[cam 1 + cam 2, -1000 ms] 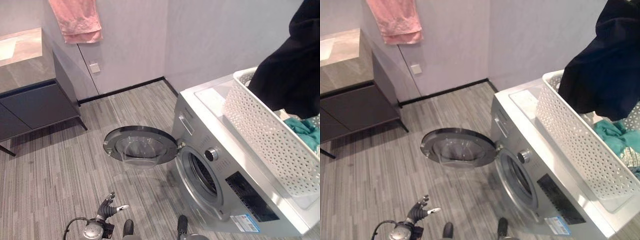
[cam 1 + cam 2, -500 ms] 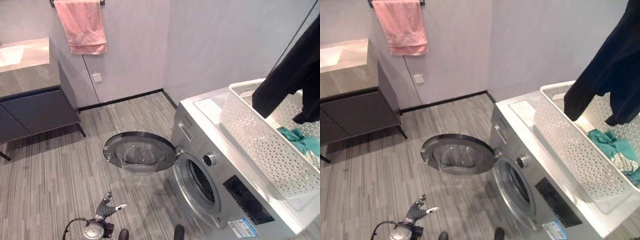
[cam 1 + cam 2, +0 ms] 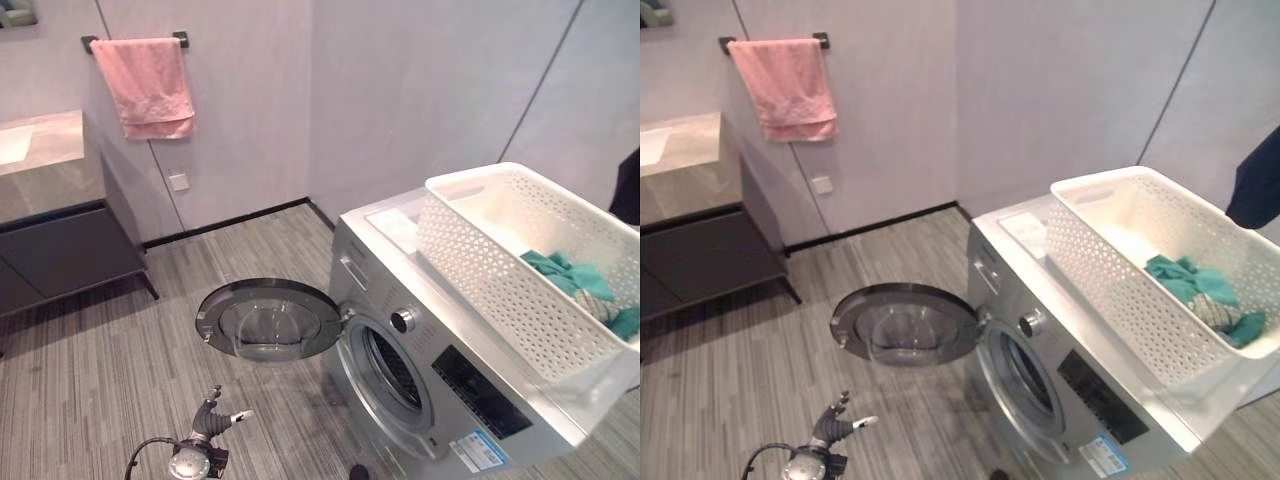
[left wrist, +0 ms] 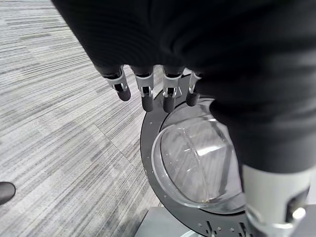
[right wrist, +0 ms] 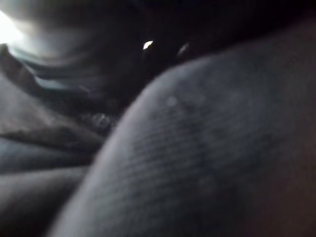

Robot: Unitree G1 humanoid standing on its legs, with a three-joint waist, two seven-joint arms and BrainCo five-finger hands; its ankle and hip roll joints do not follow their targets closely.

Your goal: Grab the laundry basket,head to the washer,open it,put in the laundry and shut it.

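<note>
The silver washer stands at the right, its round door swung open to the left and the drum opening dark. On its top sits the white perforated laundry basket with teal laundry in its near end. A dark garment hangs at the right edge, above and beyond the basket. My right hand has dark cloth pressed close against it, and its fingers are hidden. My left hand hangs low over the floor, fingers straight, just short of the door's glass.
A pink towel hangs on a wall rail at the back left. Below it a dark cabinet with a stone top stands against the wall. Grey striped floor spreads left of the washer door.
The camera has shifted, showing more wall. The dark garment has gone up and to the right, off the basket, to the view's right edge. My left hand hangs as before.
</note>
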